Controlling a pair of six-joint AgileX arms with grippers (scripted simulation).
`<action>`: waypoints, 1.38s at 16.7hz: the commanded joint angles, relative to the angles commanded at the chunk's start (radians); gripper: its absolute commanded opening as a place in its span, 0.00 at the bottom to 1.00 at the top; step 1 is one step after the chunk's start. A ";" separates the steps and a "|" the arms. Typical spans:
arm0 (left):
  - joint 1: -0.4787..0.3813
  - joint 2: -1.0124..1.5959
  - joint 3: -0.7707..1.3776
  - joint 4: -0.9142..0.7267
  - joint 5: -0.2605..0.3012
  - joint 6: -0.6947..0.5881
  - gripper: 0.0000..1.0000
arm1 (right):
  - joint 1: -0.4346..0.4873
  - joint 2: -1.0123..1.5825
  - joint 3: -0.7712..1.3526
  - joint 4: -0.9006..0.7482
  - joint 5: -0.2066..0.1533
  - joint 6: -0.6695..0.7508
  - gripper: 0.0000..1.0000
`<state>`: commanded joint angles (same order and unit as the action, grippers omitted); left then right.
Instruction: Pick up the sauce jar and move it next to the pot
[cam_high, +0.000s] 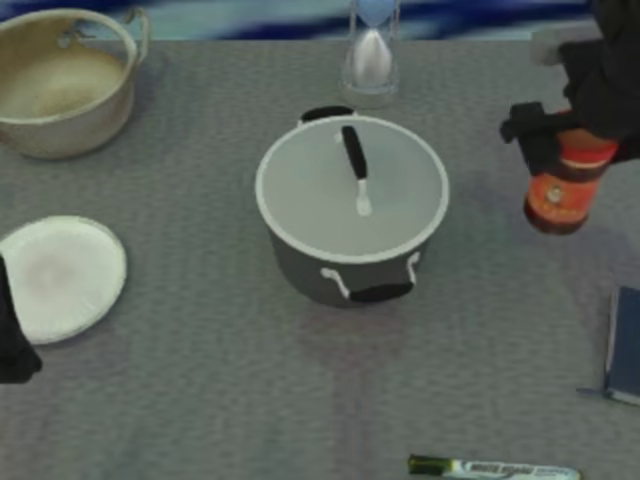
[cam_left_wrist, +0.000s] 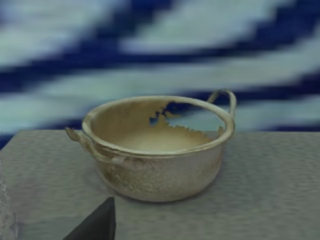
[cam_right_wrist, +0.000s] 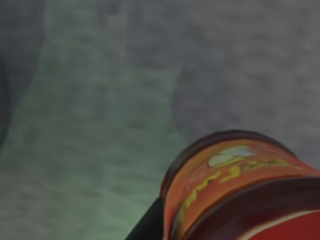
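The sauce jar (cam_high: 565, 190), dark brown with a red-orange lid and orange label, hangs above the table at the right, held near its lid by my right gripper (cam_high: 575, 140), which is shut on it. In the right wrist view the jar (cam_right_wrist: 240, 185) fills the lower corner, with one black finger (cam_right_wrist: 150, 225) against its side and grey table beneath. The dark grey pot (cam_high: 350, 205), with its pale lid and black handles, stands mid-table, left of the jar with a gap between them. My left gripper (cam_high: 12, 340) is parked at the left edge, open and holding nothing.
A beige lidless pot (cam_high: 60, 80) stands at the back left and fills the left wrist view (cam_left_wrist: 155, 150). A clear hourglass (cam_high: 372, 50) is behind the grey pot. There is a white plate (cam_high: 60, 275) at the left, a blue book (cam_high: 625, 345) at the right edge and a marker (cam_high: 495, 467) at the front.
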<state>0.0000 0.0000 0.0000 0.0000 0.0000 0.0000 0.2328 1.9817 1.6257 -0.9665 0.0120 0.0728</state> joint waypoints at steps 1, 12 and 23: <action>0.000 0.000 0.000 0.000 0.000 0.000 1.00 | 0.020 -0.010 -0.025 0.022 0.020 0.067 0.00; 0.000 0.000 0.000 0.000 0.000 0.000 1.00 | 0.078 -0.033 -0.107 0.109 0.077 0.241 0.00; 0.000 0.000 0.000 0.000 0.000 0.000 1.00 | 0.078 0.033 -0.192 0.263 0.080 0.238 0.08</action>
<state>0.0000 0.0000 0.0000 0.0000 0.0000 0.0000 0.3106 2.0147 1.4333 -0.7035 0.0924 0.3106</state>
